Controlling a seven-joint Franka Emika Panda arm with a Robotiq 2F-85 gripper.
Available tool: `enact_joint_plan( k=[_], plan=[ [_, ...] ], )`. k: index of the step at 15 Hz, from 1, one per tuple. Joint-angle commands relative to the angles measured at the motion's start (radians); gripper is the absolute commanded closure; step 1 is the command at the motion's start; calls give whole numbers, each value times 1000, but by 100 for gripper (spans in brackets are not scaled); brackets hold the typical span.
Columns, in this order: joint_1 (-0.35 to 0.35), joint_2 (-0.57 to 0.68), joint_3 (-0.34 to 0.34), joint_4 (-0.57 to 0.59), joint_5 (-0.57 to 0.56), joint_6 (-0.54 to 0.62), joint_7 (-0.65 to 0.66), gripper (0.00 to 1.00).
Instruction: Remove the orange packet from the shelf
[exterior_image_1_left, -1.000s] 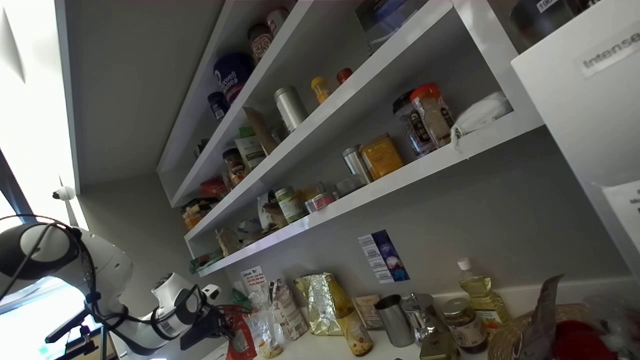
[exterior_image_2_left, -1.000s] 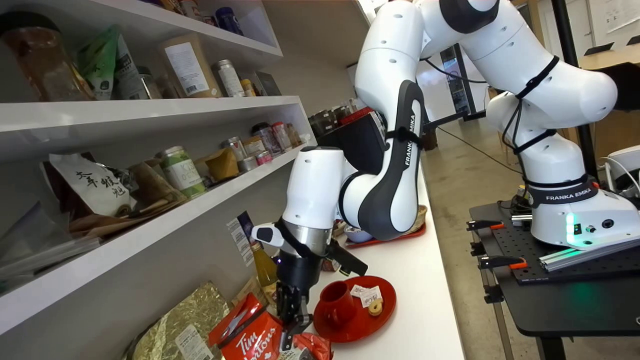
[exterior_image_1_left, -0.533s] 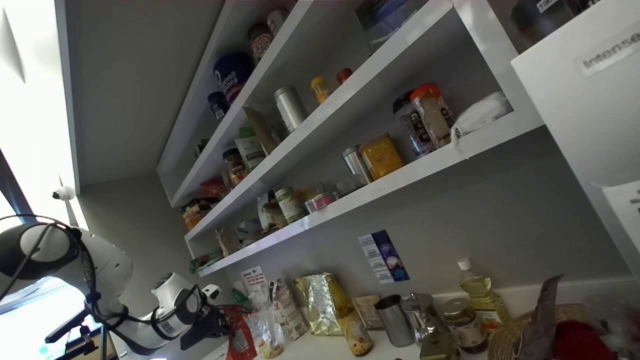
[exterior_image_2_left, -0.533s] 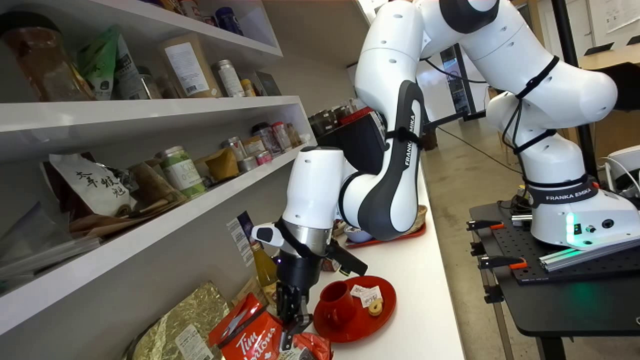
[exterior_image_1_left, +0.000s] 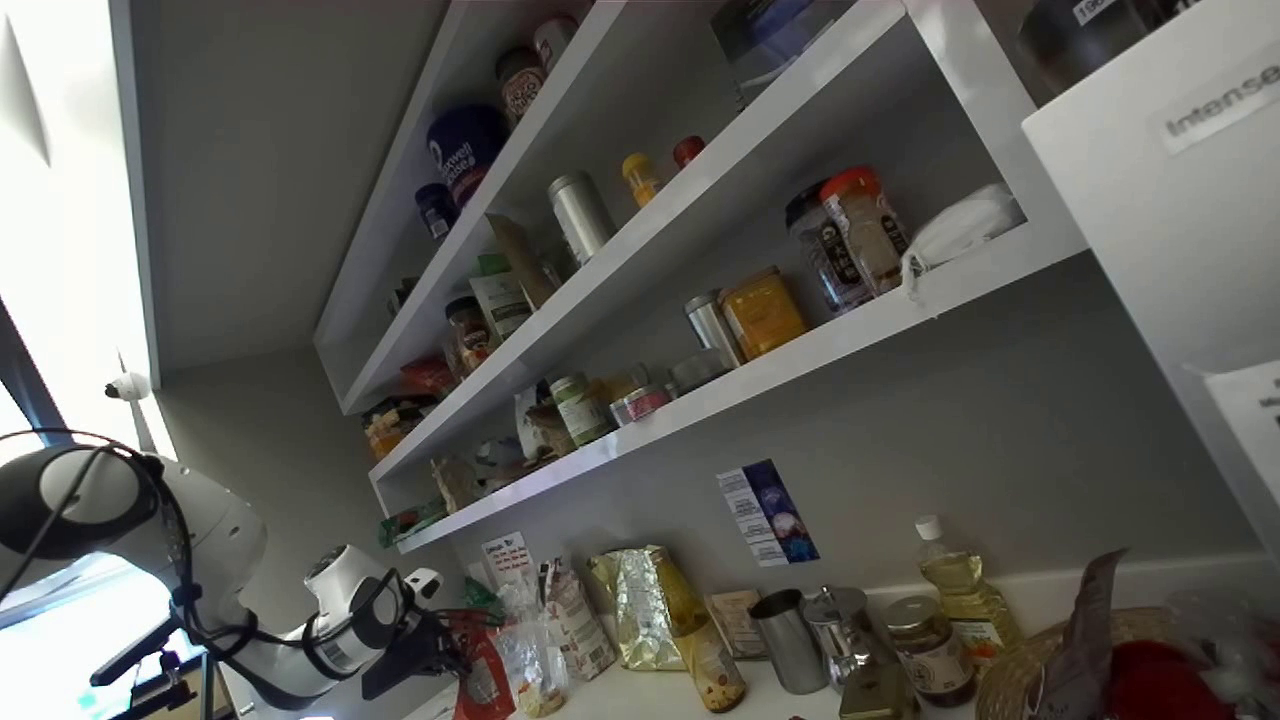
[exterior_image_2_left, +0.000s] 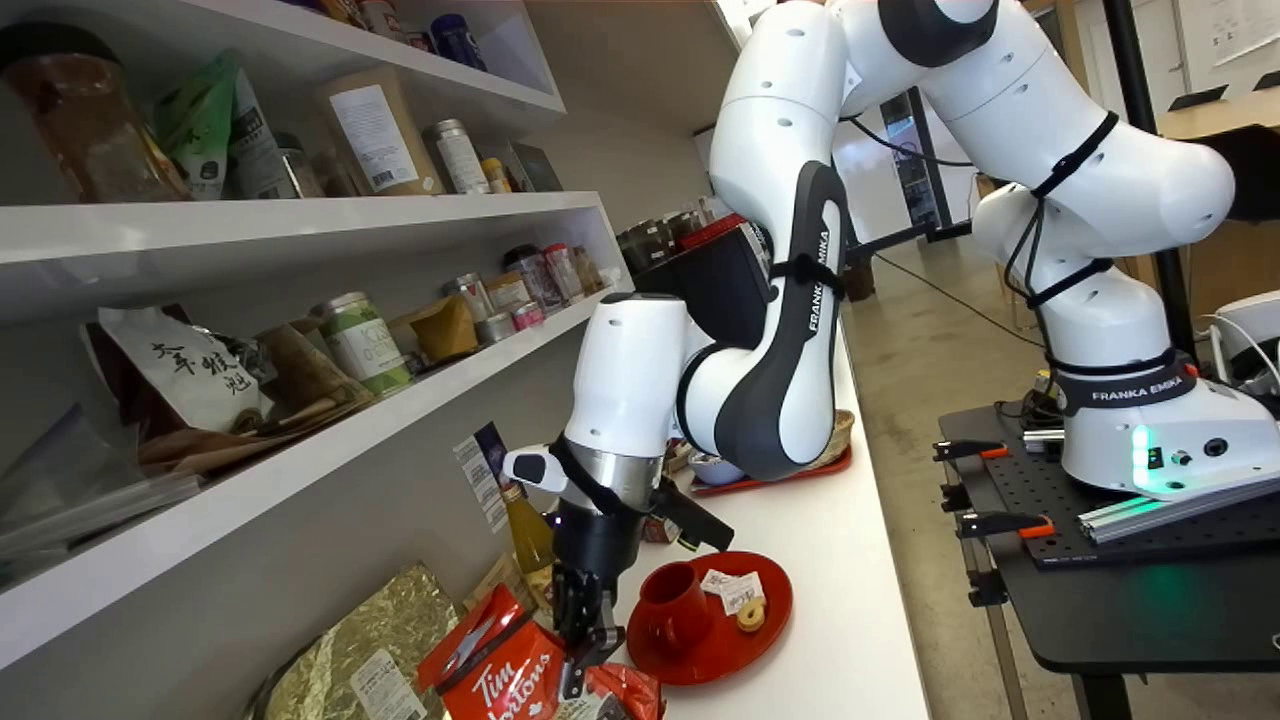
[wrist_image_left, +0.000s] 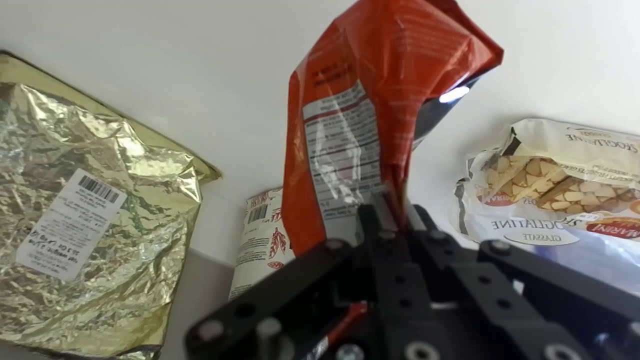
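Wrist view is showing the pincer (wrist_image_left: 395, 215) with its jaws drawn close together, pinching a gathered fold of the orange packet (wrist_image_left: 385, 100); most of the packet is extending, tilted, beyond them. In both exterior views the packet is appearing below the shelf (exterior_image_2_left: 300, 465) and apart from it; I am not making out whether it is touching the counter (exterior_image_2_left: 840, 600). The wrist view is showing a pale label (wrist_image_left: 342, 150) on the packet, while white lettering (exterior_image_2_left: 497, 686) is facing the camera in an exterior view. An exterior view is also showing, near the pincer, a red plate (exterior_image_2_left: 735, 652) carrying a red mug (exterior_image_2_left: 675, 605) and a ring-shaped biscuit (exterior_image_2_left: 751, 614), all lying outside the wrist view. Around the packet, a crinkled gold bag (wrist_image_left: 145, 240) is lying to one side, a white bag with red print (wrist_image_left: 260, 245) is showing partly behind the packet, and a Sfogliatine bag (wrist_image_left: 550, 175) is lying opposite. A clear plastic bag (exterior_image_1_left: 530, 660) is standing just beside the packet in an exterior view. The white arm (exterior_image_2_left: 785, 150) is hiding part of the counter.
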Motion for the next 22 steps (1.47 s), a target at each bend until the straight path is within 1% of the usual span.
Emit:
enact_joint_plan(
  k=[1,5,6,22],
  plan=[
    [14,9,-17,24,-17,-5,-4,99],
    [15,10,-18,25,-17,-9,-5,99],
    [0,0,0,0,0,-1,0,95],
    [0,0,-1,0,0,-1,0,95]
  ],
)
